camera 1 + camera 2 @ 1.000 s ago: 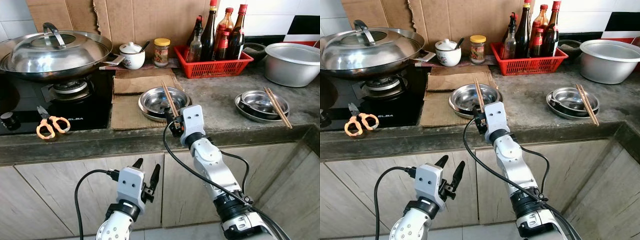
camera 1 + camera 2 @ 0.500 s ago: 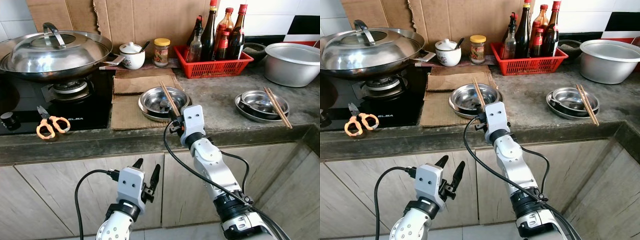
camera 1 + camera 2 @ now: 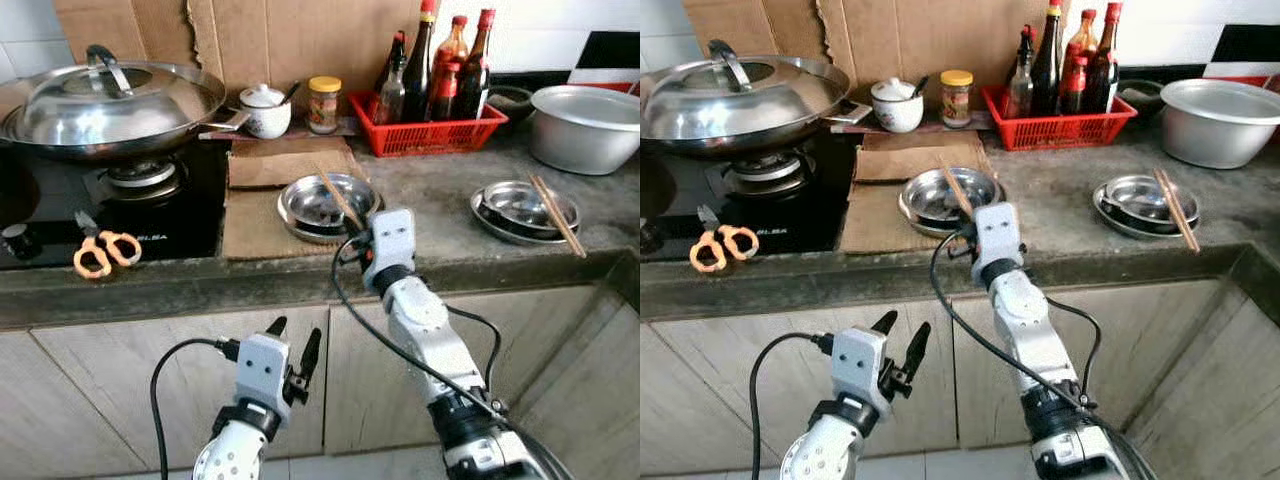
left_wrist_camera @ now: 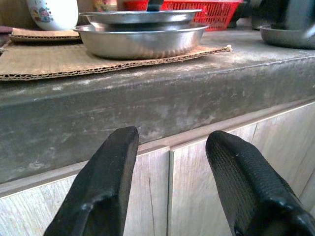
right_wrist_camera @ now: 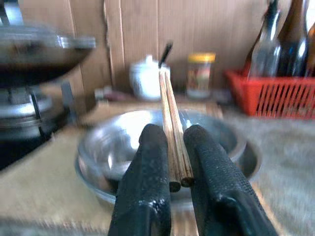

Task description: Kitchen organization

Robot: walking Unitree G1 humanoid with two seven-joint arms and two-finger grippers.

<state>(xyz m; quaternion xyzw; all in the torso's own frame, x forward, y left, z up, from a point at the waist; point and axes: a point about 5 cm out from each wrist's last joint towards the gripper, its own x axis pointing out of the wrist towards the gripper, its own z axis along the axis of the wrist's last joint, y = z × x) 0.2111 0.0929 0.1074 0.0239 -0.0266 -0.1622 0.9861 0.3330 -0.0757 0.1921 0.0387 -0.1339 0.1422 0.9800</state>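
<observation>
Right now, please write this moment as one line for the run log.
right hand: shut on chopsticks, above steel bowl on cardboard mat | left hand: open, idle, low before cabinet | second chopsticks: across right bowl

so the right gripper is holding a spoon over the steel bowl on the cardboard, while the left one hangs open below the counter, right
Not quite. The right gripper is shut on a pair of wooden chopsticks, not a spoon, as the right wrist view shows. The rest stands: it holds them over the steel bowl on the cardboard, and the left gripper hangs open below the counter.
</observation>
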